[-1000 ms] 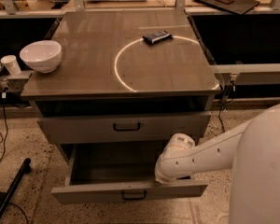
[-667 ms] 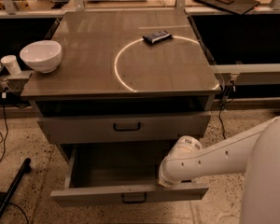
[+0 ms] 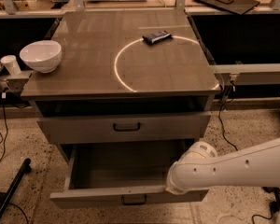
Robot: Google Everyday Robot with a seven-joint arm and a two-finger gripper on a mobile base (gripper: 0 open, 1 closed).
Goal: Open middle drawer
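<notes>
- The middle drawer (image 3: 93,196) is sitting pulled well out beneath the counter (image 3: 84,69).
- My claw (image 3: 173,188) is hanging at its front right corner, seemingly touching it; I cannot tell its grip.

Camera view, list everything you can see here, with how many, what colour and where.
cabinet: one, grey with a brown top, centre
middle drawer: one, grey with a small black handle, open, low in the cabinet
upper drawer: one, grey with a black handle, shut, just above the open one
bowl: one, white, left edge of the cabinet top
packet: one, dark, far side of the top, on the light ring
light ring: one, white, on the cabinet top
cup: one, white, on a ledge left of the cabinet
arm: one, white, reaching in from the lower right
claw: one, white, at the middle drawer's front rim, right of its handle
</notes>
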